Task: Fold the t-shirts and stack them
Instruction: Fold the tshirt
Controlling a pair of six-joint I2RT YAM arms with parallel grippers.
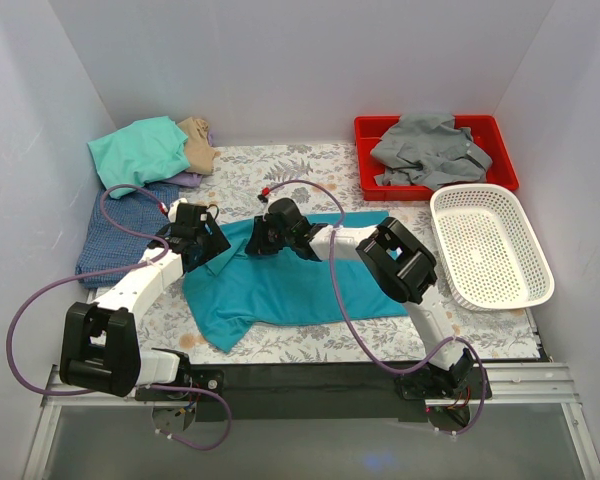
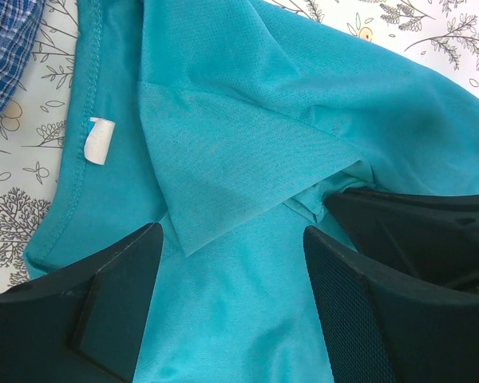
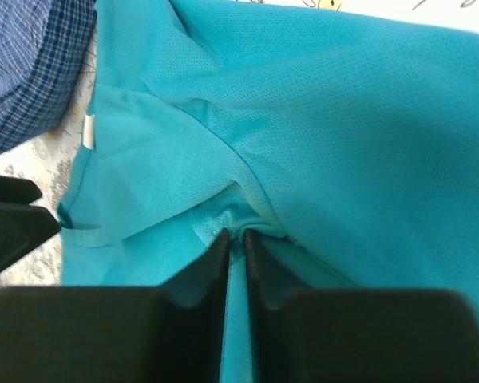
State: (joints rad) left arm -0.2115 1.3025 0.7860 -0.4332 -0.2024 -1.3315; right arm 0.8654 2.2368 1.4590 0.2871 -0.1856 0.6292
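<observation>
Teal shirt (image 1: pixel 300 290) lies spread over ctr of table (image 1: pixel 310 165), mostly flat. Collar end is to the left w/ white label (image 2: pixel 98 140) showing, and a flap near the collar is doubled over.

Right gripper (image 3: pixel 235 239) reaches across to that end, fingers nearly together and clamped on a small pinch of teal cloth, prob the hold for carrying a fold over. Left gripper (image 2: pixel 233 239) sits just beside it, fingers apart. The flap is btwn them but not gripped; it looks placed to take a 2nd point so the edge lifts evenly.

Judged early: no fold finished, nothing stacked.

Blue-checked shirt (image 1: pixel 120 235) lies just left of the teal one. Far left, mint shirt (image 1: pixel 138 150), tan shirt (image 1: pixel 198 143) and lilac shirt (image 1: pixel 185 180) sit heaped, prob waiting. Far right, grey shirt (image 1: pixel 430 150) sits in red tray (image 1: pixel 365 160), w/ white basket (image 1: pixel 540 270) just nearer.
</observation>
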